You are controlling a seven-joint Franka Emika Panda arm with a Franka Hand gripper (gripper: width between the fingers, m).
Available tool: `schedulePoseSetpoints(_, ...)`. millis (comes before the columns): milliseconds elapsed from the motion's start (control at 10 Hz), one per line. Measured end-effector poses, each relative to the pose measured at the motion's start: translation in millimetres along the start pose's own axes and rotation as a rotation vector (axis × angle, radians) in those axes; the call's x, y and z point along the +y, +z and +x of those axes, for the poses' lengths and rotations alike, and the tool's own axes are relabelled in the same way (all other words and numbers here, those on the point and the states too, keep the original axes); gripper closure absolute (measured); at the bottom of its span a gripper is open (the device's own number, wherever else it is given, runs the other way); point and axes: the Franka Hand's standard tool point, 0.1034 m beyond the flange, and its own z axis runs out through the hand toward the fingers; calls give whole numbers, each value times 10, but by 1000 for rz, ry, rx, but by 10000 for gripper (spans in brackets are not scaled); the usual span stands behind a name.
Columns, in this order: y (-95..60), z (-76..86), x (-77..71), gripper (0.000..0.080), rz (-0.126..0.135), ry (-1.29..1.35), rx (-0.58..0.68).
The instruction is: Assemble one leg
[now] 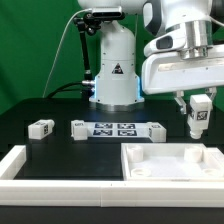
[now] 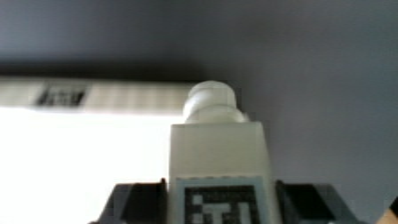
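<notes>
Hanging at the right of the exterior frame, the leg [image 1: 199, 120] is held pinched in the gripper [image 1: 198, 103] above the white square part [image 1: 150, 150], so its peg end should be aligned upright over a corner recess before it is lowered.

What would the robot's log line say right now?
gripper: shut on leg | leg: in air near square part | other legs: three on table

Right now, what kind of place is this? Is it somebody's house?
Probably a robot test lab, not a house. A white robot arm stands on a black table before a green backdrop, and a thin flat white marker board of black-and-white tags lies beside a small white plastic peg.
</notes>
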Motion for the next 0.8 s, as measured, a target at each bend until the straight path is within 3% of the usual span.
schedulePoseSetpoints(100, 5, 82, 14, 509, 0, -10, 4)
schedulePoseSetpoints(600, 13, 64, 13, 509, 0, -12, 0)
schedulePoseSetpoints(700, 11, 160, 71, 509, -2, -54, 5)
schedulePoseSetpoints(800, 16, 355, 114, 509, -2, -80, 26)
